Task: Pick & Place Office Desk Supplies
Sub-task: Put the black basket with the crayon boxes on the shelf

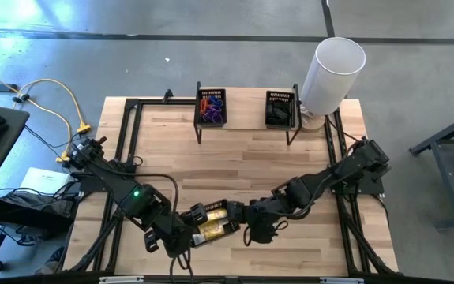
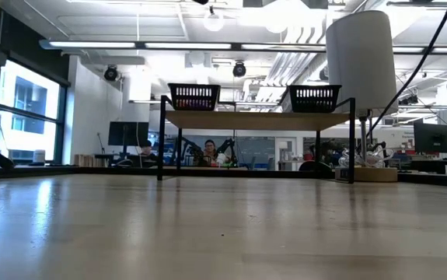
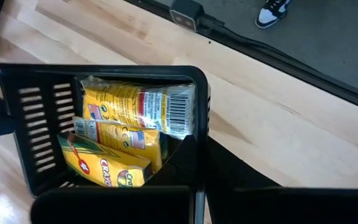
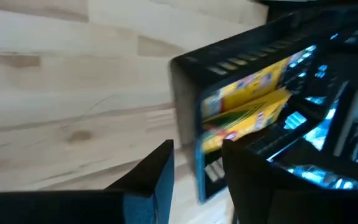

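Observation:
A small black slotted tray (image 1: 217,223) holding yellow oblong packets (image 3: 122,137) hangs between my two grippers near the table's front edge. My left gripper (image 1: 195,229) comes at it from the left and is shut on it. My right gripper (image 1: 246,229) comes from the right and is open. Its two fingers stand on either side of the tray's end wall (image 4: 198,168), with gaps showing. The tray and both grippers are out of the low view. On the far shelf, one mesh tray (image 1: 211,106) holds coloured loops and another (image 1: 280,110) holds dark pieces. My left gripper is shut on the tray's wall (image 3: 191,155) beside a corner, and it slants down from the table's left. The gripper's own body hides where the fingers meet the wall. The tray sits tilted, its open top toward the wrist camera, with the packets inside.
A black-framed wooden shelf (image 2: 254,120) stands across the far side of the table. A tall white cylinder (image 1: 329,71) stands at its right end. Black rails (image 1: 345,197) run along the table's sides. Bare wood lies between the shelf and the grippers.

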`<state>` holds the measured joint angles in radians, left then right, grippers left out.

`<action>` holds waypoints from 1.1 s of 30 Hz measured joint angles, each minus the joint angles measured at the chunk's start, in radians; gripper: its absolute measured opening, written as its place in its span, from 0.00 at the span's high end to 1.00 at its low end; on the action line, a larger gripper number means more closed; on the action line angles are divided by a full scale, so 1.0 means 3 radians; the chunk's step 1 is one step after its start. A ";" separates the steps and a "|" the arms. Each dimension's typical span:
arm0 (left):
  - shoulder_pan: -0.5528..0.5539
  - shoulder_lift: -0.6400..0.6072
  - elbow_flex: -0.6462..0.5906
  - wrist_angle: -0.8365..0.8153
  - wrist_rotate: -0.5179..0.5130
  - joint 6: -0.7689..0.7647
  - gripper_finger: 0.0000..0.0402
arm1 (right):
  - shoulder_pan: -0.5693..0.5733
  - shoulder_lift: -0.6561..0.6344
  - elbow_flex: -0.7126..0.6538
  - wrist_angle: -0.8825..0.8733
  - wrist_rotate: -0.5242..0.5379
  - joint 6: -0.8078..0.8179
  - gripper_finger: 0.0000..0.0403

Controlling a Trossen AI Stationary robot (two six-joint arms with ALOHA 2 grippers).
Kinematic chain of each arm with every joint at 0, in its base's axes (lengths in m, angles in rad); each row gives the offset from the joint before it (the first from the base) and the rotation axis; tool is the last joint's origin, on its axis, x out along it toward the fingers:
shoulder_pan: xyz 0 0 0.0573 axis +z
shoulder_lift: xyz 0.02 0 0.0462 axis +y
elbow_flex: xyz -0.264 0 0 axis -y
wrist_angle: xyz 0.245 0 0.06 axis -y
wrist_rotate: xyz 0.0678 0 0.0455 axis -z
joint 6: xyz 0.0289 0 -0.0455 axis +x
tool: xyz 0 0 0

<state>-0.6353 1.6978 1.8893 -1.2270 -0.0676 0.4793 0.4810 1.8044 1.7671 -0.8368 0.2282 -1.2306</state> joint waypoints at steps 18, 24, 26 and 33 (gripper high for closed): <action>0.0042 0.0000 0.0000 -0.0011 0.0032 0.0248 1.00 | -0.0147 0.0159 0.0005 0.0163 -0.0447 -0.0196 0.76; 0.0088 0.0000 0.0000 -0.0072 0.0028 0.0275 1.00 | -0.0166 0.0213 0.0003 0.0136 -0.0445 -0.0261 0.81; 0.0103 -0.0001 0.0000 -0.0074 0.0003 0.0277 1.00 | -0.0163 0.0219 0.0003 0.0130 -0.0445 -0.0268 0.85; 0.0107 -0.0003 0.0000 -0.0086 -0.0050 0.0277 1.00 | -0.0162 0.0219 -0.0001 0.0098 -0.0320 -0.0374 0.99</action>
<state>-0.6033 1.6970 1.8893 -1.2528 -0.0825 0.5625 0.4324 1.8702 1.7668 -0.8074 0.1322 -1.3427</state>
